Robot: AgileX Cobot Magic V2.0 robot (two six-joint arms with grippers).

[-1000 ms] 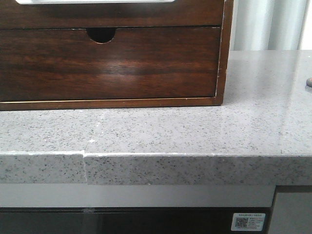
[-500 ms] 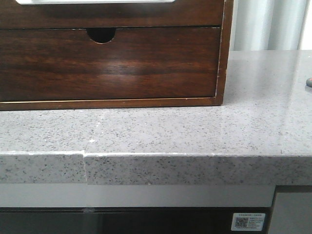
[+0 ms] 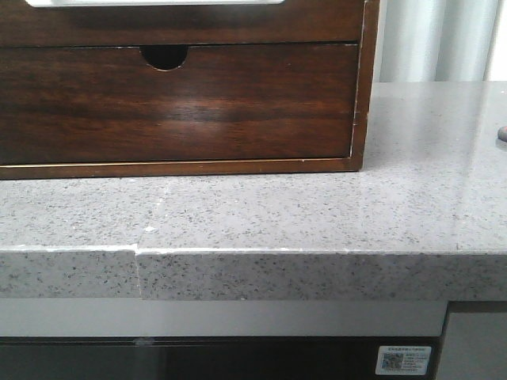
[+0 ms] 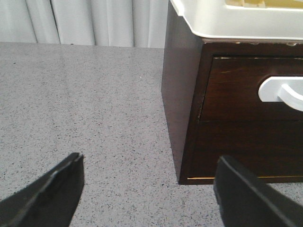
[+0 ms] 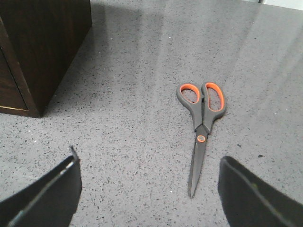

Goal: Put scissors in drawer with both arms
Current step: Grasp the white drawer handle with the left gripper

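Observation:
The scissors [image 5: 200, 124], grey with orange-lined handles, lie closed and flat on the grey counter in the right wrist view, blade tip pointing toward my right gripper [image 5: 149, 191]. That gripper is open and empty, and the tip lies between its fingers, nearer one of them. The drawer [image 4: 246, 94] is the upper dark brown one with the white handle, and it is shut. Only its lower strip [image 3: 198, 24] shows in the front view. My left gripper [image 4: 149, 189] is open and empty above the counter, by the cabinet's front corner. Neither arm shows in the front view.
The lower drawer [image 3: 174, 103] with a half-round notch is shut. A white tray [image 4: 227, 19] sits on top of the cabinet. The cabinet's side [image 5: 45, 42] stands apart from the scissors. The counter's front edge [image 3: 253, 252] is close. A small dark thing [image 3: 501, 133] sits at the far right.
The small dark thing at the right edge of the front view shows a little less than before. Nothing else has visibly moved.

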